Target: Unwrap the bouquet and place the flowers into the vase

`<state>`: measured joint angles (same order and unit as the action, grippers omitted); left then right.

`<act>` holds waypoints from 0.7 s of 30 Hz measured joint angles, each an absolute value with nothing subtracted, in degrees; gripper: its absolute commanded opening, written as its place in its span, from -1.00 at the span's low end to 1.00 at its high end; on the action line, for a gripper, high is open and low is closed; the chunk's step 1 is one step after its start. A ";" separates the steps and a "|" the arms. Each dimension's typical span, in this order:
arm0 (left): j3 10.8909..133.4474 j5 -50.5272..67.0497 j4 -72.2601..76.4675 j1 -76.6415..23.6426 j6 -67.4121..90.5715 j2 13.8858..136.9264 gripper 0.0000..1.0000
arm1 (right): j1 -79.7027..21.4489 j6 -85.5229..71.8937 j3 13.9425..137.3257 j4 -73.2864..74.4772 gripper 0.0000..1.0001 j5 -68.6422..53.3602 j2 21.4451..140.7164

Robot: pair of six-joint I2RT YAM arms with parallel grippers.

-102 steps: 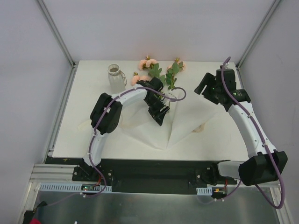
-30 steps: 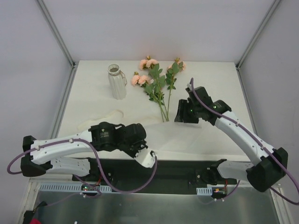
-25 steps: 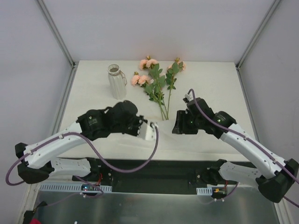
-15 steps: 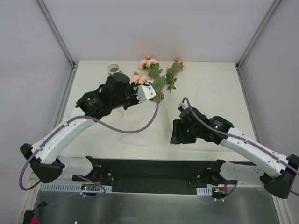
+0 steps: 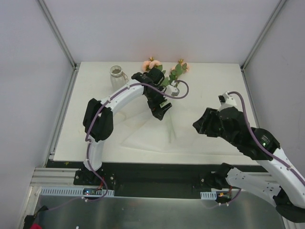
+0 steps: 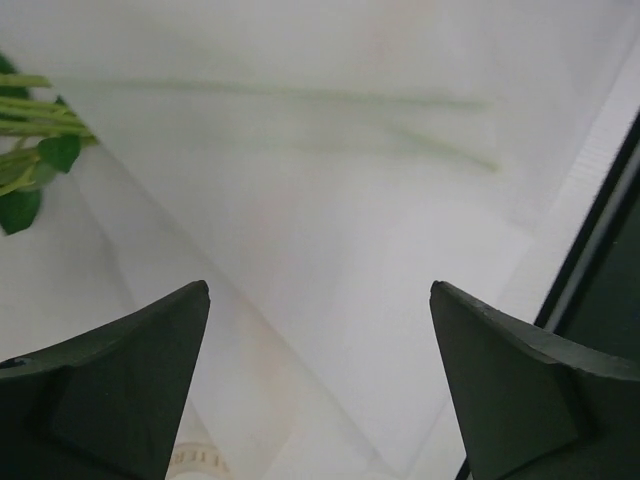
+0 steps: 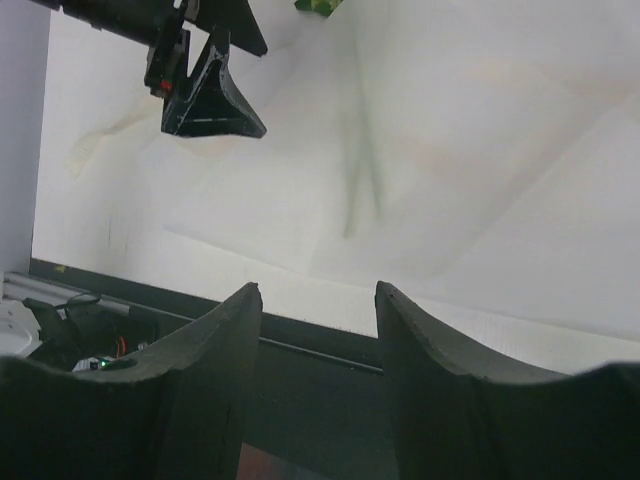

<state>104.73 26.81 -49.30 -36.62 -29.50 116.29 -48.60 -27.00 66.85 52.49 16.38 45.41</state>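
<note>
Item 1: my left pincer [image 6: 320,290], jaws wide apart and empty, over the wrapping sheet [image 5: 147,138]. Item 2: my right pincer [image 7: 318,290], jaws parted and empty, over the sheet's right part. Flowers [image 5: 152,63]: stems under the sheet, blooms beyond its far edge. Vase [image 5: 116,75]: upright, beyond its far left corner.

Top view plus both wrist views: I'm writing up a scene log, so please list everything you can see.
vase: one, white, far left of the table.
flowers: several, peach-pink blooms with green leaves, far centre.
wrapping sheet: one, white, spread flat at near centre.
ribbon: one, cream, left of the sheet.
table: one, white.
left claw: black, open, empty, just near of the flowers.
right claw: black, open, empty, raised at near right.
</note>
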 measured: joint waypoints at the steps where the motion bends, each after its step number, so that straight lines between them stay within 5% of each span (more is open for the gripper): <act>1: 105.73 28.99 -50.15 -36.60 -29.54 117.23 0.93 | -47.59 -26.68 66.87 52.51 0.05 16.73 44.49; 21: 118.10 42.85 -52.75 -30.72 -26.85 135.20 0.97 | -37.63 -22.31 64.10 44.29 -0.07 8.69 47.55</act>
<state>118.10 42.85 -52.75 -30.72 -26.85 135.20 -37.63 -22.31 64.10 44.29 8.69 47.55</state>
